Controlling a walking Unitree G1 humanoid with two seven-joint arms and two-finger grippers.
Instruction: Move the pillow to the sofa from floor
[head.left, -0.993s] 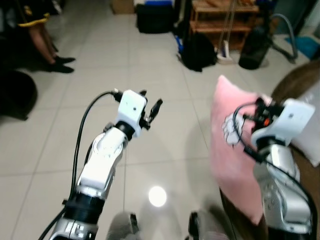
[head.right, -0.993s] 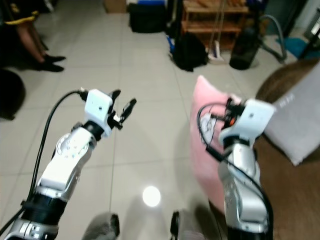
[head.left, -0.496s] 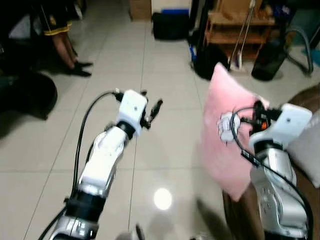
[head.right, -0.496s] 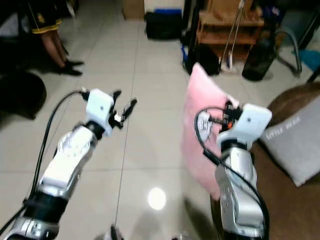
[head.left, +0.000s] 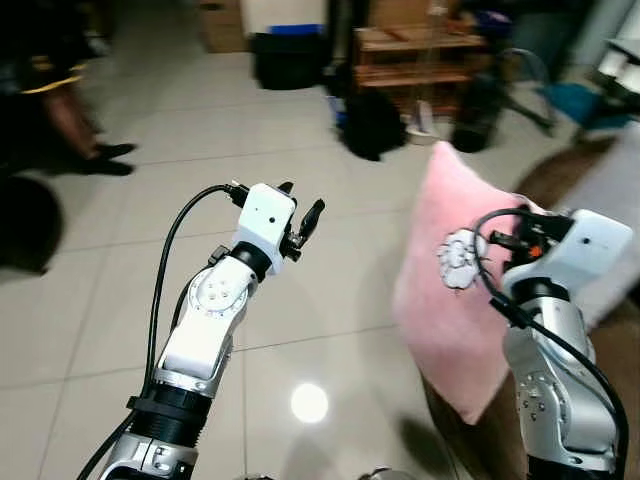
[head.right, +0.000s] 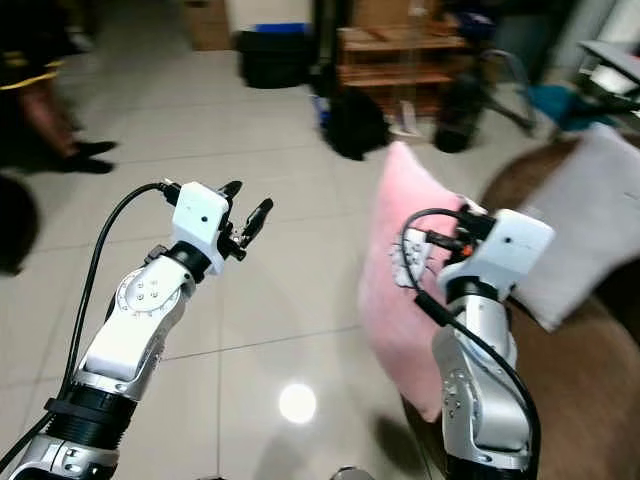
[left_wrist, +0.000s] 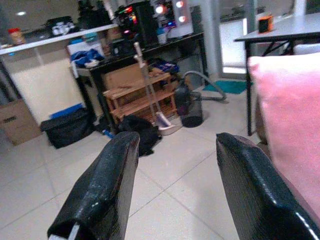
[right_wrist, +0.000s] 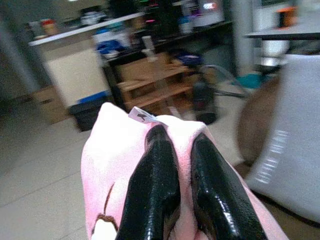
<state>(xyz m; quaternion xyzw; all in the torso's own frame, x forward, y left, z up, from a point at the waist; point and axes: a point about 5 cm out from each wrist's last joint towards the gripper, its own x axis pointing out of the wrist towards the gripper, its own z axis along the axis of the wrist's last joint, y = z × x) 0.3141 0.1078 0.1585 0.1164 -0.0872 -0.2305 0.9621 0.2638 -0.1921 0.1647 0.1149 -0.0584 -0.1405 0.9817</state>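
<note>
Pink pillow (head.left: 455, 300) is hanging upright off the floor (head.left: 330, 290), in front of the robot on its right, with the right gripper (right_wrist: 182, 192) clenching a fold at its upper edge; jaws are pinched on the fabric, a small white tag sticking up just past the fingertips. The pillow's lower corner is dangling just above the dark brown sofa (head.right: 590, 400) edge; whether it is touching is hard to tell. A white cartoon print on the pillow face is partly hidden behind the gripper's cable. The sofa is cut off at the right frame edge, and a grey cushion (head.right: 585, 235) is leaning on it, just behind the pillow and also partly cut off.

Left gripper (head.left: 300, 213) is hovering over bare tile well left of the pillow, jaws released and spread apart with nothing between them. In the left wrist view the pillow is showing as a pink edge beside one finger (left_wrist: 250, 185).

Wide open tile is lying between the two arms and ahead of them. Farther back a black backpack (head.left: 370, 122), a wooden shelf (head.left: 410, 55) and a vacuum cleaner (head.left: 480, 115) are standing along the far side, blurred. A person's leg and black shoe (head.left: 95, 155) are showing at far left, mostly cut off. A dark round shape at the left edge is too dim to make out.
</note>
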